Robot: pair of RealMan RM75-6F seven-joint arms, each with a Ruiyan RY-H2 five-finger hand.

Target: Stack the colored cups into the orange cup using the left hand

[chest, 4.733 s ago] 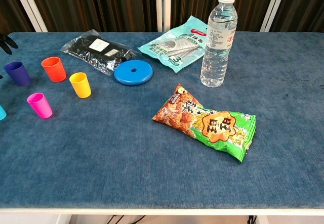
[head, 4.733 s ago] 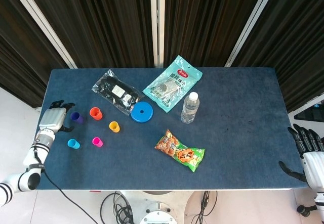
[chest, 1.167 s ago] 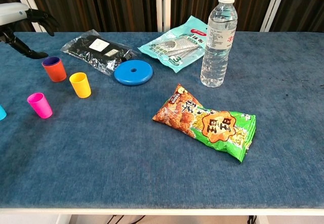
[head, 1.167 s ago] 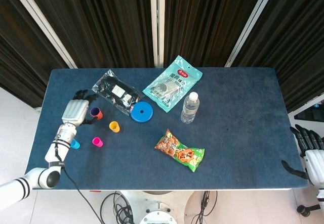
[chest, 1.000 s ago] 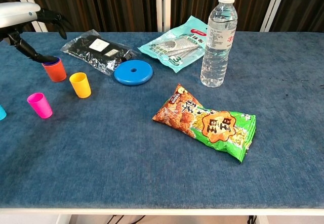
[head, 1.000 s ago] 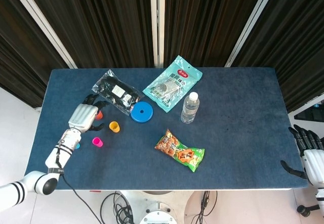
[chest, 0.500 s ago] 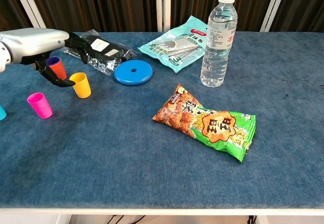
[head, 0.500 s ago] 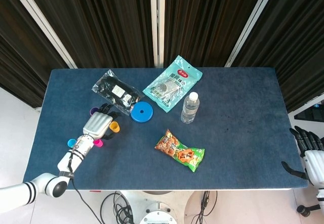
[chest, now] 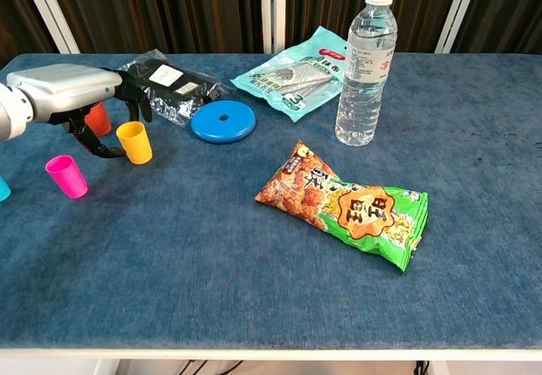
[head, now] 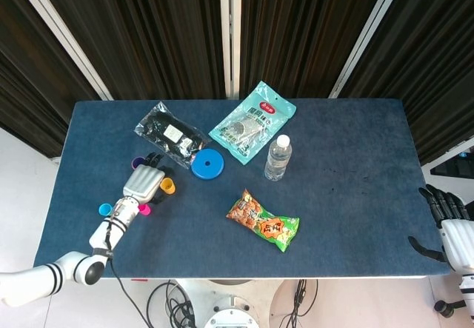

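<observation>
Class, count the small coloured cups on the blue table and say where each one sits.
5: orange cup with the purple cup nested inside, behind the left hand; yellow cup beside the hand; pink cup nearer; light blue cup at the left edge.

The left hand (chest: 72, 96) has a silver-grey shell and black fingers (chest: 134, 87); its white forearm carries black bands. The right hand (head: 449, 226) looks alike.
</observation>
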